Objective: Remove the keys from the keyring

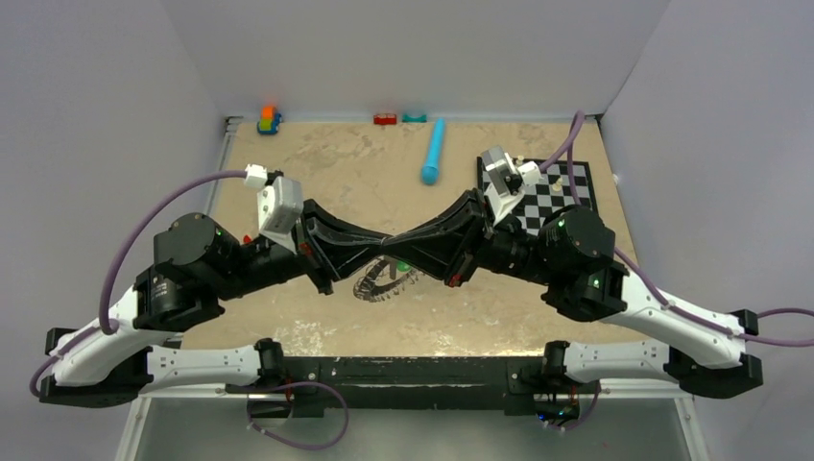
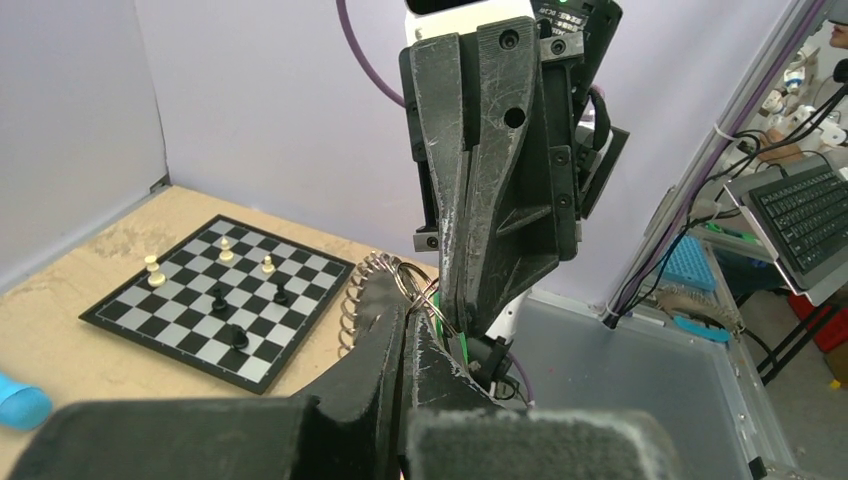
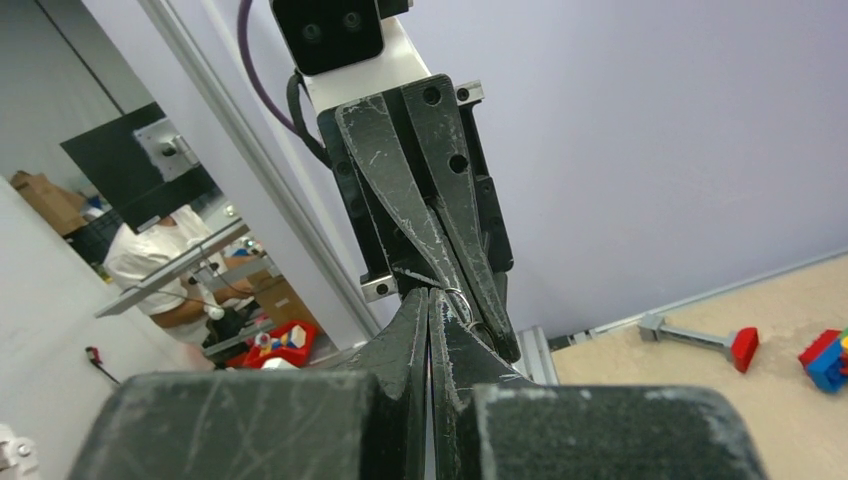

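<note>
The keyring (image 1: 384, 284), a dark band edged with wire loops (image 1: 370, 288), hangs below both grippers at mid-table. In the left wrist view the wire loops fan out left of my fingers. My left gripper (image 1: 385, 243) (image 2: 424, 303) is shut on the ring's wire (image 2: 440, 300). My right gripper (image 1: 399, 240) (image 3: 430, 296) is shut and meets the left tip to tip. The green key head (image 1: 403, 266) (image 2: 463, 345) shows just below its tips. A bit of ring wire (image 3: 456, 300) lies beside the right fingers.
A chessboard (image 1: 562, 192) (image 2: 190, 330) with small pieces lies at the right rear. A blue cylinder (image 1: 433, 154) (image 2: 20, 402) lies at the back centre. Toy blocks (image 1: 269, 119) (image 3: 825, 357) line the back edge. A grey bin (image 2: 620, 385) sits off the near edge.
</note>
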Controlling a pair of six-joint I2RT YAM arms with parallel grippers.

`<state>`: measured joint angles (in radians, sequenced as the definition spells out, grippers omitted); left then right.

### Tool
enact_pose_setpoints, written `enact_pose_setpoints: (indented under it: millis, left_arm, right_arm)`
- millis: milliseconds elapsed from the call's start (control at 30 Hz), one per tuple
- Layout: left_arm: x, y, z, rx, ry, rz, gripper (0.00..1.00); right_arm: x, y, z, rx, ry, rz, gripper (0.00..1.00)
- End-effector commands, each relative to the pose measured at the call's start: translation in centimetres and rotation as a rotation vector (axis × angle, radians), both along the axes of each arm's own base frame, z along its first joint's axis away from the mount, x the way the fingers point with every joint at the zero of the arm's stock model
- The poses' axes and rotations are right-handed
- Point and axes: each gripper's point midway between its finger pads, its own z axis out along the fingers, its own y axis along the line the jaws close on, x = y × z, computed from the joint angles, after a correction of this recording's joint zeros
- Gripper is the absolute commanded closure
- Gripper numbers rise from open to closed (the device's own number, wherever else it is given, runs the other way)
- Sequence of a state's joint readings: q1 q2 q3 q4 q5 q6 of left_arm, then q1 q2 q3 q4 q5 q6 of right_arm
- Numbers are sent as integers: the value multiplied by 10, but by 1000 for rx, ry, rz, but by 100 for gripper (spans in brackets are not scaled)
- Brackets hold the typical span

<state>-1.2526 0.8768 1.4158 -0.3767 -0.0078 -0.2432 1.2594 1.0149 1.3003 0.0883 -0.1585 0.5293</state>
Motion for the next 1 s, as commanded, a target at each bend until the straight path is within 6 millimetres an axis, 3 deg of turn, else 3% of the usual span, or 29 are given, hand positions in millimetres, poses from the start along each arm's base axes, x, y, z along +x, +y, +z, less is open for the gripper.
enact_pose_setpoints:
  millis: [0,500,667,800,967]
  left_arm:
    - [12,-8,-6,34,4,47,100]
    - [13,0,-11,43,11,68,100]
    - [13,-3,-11,49,14,63,100]
    - [14,-3,-14,58,18,69,100]
    - [18,-3,-16,74,35,87,100]
  right_arm:
    - [-38,10,0,32,-5,211,100]
    - [-23,-44,10,52,8,39,100]
    - [-16,-40,-1,12,39,10,99]
    - [-1,-38,-5,-25,68,-71,86]
    - [21,-33,-20,-148,100,-186,80]
